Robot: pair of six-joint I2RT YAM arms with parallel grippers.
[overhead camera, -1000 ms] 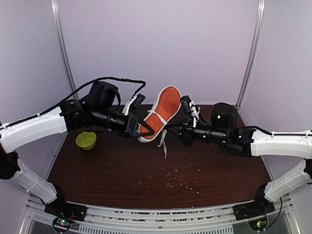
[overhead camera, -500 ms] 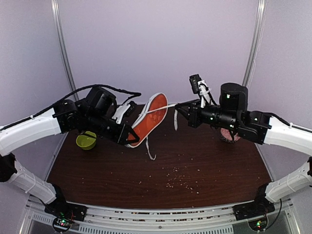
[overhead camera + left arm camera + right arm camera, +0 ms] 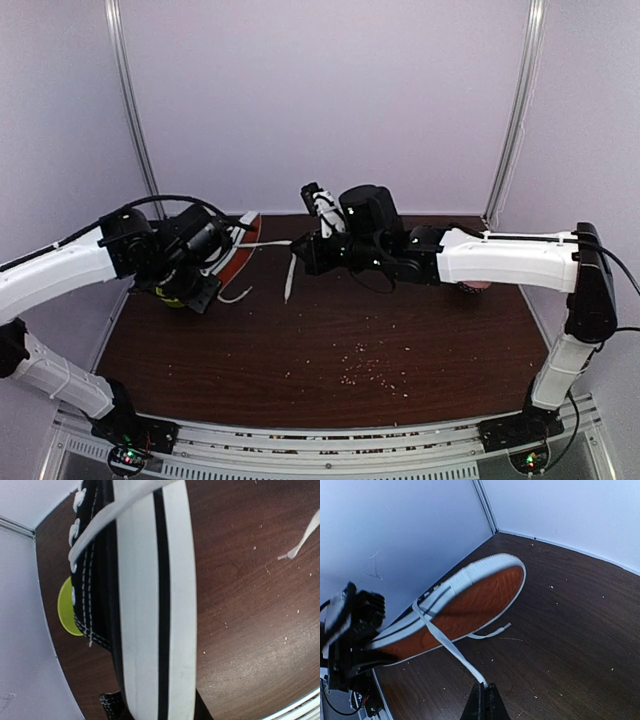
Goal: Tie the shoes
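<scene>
Sneaker [image 3: 240, 250]: tipped on its side near the bench's far left corner, orange sole facing the right arm.
Left gripper [image 3: 212, 272]: clamped on the heel end.
Right gripper [image 3: 484, 698]: pinched shut on one white lace [image 3: 451, 647], stretched taut.
Doing it well: brace the shoe firmly and pull smoothly, without jerking.

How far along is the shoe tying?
Done: nothing tied, no knot or bow visible. In hand: left end effector grips the sneaker, tipped on its side; right end effector pinches one lace, pulled out from it. Left: the other lace end lies loose on the table; crossing, knot and bow all remain.
</scene>
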